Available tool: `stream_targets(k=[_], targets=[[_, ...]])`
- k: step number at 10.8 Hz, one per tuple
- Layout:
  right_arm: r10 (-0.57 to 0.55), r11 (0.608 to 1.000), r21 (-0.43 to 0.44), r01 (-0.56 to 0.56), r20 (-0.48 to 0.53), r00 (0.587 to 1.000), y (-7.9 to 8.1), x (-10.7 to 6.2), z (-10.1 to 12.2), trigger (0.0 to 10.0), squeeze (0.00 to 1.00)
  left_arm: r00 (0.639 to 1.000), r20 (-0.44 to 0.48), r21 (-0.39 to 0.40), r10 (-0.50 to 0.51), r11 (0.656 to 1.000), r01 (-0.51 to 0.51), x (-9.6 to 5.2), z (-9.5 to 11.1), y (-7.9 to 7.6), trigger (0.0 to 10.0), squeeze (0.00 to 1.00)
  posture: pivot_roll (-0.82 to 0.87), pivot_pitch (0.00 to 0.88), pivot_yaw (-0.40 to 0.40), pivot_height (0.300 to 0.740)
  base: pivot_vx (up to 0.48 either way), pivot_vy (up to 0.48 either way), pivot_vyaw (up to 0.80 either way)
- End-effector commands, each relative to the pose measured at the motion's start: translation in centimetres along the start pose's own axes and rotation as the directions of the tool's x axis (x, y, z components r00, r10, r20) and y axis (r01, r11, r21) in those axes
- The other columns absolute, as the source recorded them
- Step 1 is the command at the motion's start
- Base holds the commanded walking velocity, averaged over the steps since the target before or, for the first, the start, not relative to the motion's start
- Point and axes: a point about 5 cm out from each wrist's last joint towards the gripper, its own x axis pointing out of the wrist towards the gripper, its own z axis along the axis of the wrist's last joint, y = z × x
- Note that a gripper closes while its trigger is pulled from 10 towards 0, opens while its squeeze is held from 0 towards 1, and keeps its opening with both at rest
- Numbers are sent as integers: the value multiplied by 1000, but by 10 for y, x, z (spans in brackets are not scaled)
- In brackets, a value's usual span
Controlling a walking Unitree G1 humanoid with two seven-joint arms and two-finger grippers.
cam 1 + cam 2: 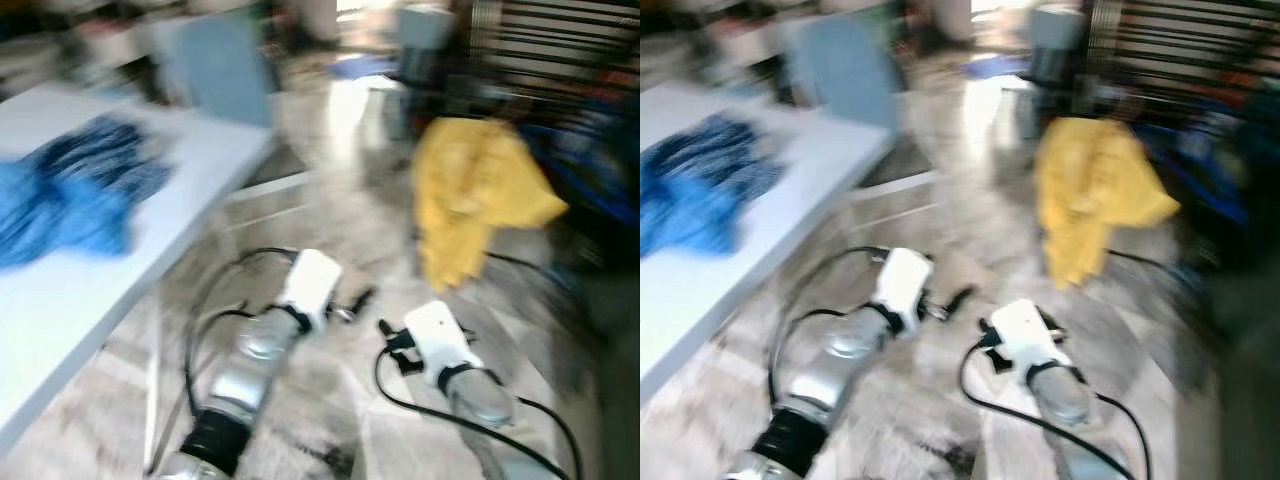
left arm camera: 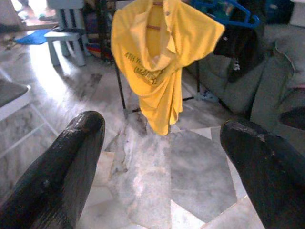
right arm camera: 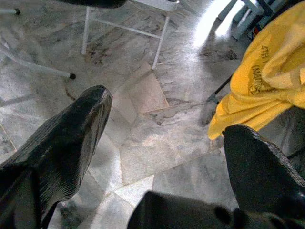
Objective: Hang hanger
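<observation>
**Hanger with yellow shirt appears already on the rack; both grippers empty**

The hanger (image 2: pixel 155 26), carrying a yellow shirt (image 2: pixel 159 62), looks to be hung on the dark clothes rack (image 2: pixel 119 81) ahead and to the robot's right, with the shirt draping freely down toward the marble floor (image 2: pixel 190 167). Its hook is hard to make out, so whether it sits fully on the rail cannot be told. Judged from this, the hanging step seems done or nearly so; what may be left is only to confirm the seat and back off.

For room, the white table (image 1: pixel 190 200) stands to the left, holding a blue cloth (image 1: pixel 70 190), with its edge and thin legs close beside the left arm. A grey sofa (image 2: pixel 267 81) sits just beyond the rack. Between table and rack lies an open stretch of floor.

The left gripper (image 2: pixel 162 157) has its fingers spread wide with nothing between them; the right gripper (image 3: pixel 167 143) is likewise wide and empty. Both hang low over the floor, well apart from the shirt.
</observation>
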Motion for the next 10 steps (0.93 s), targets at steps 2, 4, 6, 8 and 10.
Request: stream_targets(k=[2, 4, 6, 8, 10], targets=[[19, 1000, 12, -19, -4, 1000, 4, 0, 0, 10000, 0, 1000, -10, 3, -5, 1000, 5, -2, 0, 4, 10000, 0, 17, 0, -51, 740, 0, 0, 0], [35, 999, 1, -35, -6, 999, 7, 0, 0, 10000, 0, 1000, -10, 0, -14, 1000, 14, -2, 0, 3, 10000, 0, 15, 0, -52, 740, 0, 0, 0], [42, 999, 2, -42, -7, 999, 7, 0, 0, 10000, 0, 1000, -11, -4, -19, 1000, 18, -3, 0, 2, 10000, 0, 14, 0, -51, 740, 0, -270, 0], [49, 999, 1, -49, -10, 999, 8, 0, 0, 10000, 0, 1000, -11, -6, -23, 1000, 23, -3, 0, 2, 10000, 0, 12, 0, -51, 740, 0, -272, 0], [53, 999, -2, -53, -12, 999, 9, 0, -1, 10000, 0, 1000, -12, -11, -26, 1000, 26, -3, 0, 2, 10000, 0, 11, 0, -51, 740, 0, -292, 0]])
